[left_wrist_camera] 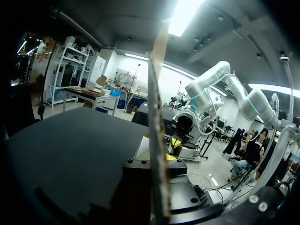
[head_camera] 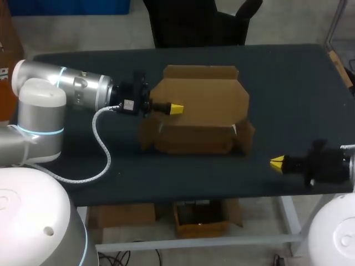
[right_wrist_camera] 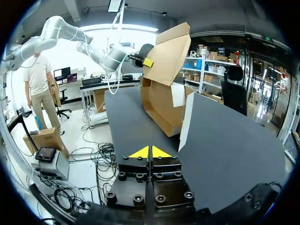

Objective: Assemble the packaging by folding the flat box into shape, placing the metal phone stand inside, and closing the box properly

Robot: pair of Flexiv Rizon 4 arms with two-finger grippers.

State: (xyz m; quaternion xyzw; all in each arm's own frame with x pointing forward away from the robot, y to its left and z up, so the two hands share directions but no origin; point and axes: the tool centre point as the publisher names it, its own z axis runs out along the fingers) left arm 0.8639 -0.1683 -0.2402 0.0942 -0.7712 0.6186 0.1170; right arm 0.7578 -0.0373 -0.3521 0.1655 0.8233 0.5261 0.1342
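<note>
- Cardboard box (head_camera: 199,119) is sitting approx mid-desk, partly folded up; its body is lying toward the front and its side flaps are sticking out at both front corners
- Lid flap (head_camera: 202,97) is standing raised over the box's rear, tilting back; in the right wrist view it is leaning out above the open body
- White patch (head_camera: 236,131) is showing at the box's right inner side; can't tell what it is
- Left pincer (head_camera: 176,109) is sitting at the lid flap's left edge, pinching it; in the left wrist view the cardboard is running edge-on btwn the fingers; one yellow tip is lying over the flap's upper face in the head view
- Left arm (head_camera: 83,88) is coming in from the left w/ its wrist level, pointing at the box
- Right pincer (right_wrist_camera: 150,152) is hanging near the desk's front right, well apart from the box & pointing toward it; its yellow tips are pressing together w/ nothing btwn them
- Dark desk (head_camera: 83,72) is carrying the box
</note>
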